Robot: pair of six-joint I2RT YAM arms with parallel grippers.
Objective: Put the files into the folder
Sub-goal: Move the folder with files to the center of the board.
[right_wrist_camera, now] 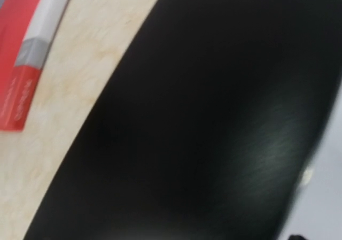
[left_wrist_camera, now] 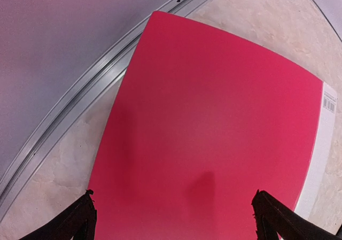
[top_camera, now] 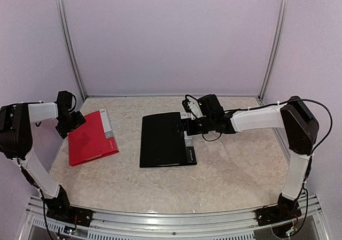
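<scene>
A closed black folder lies flat at the table's middle and fills the right wrist view. A closed red folder with a white spine strip lies at the left and fills the left wrist view. No loose white sheets show in any view; the files are hidden or out of view. My left gripper hovers over the red folder's far left edge, its jaws wide open and empty. My right gripper is at the black folder's right edge; its jaws are wide open and empty.
The marbled tabletop is enclosed by pale walls with metal rails at the back and sides. A pale blurred surface borders the black folder's right edge in the right wrist view; I cannot tell what it is.
</scene>
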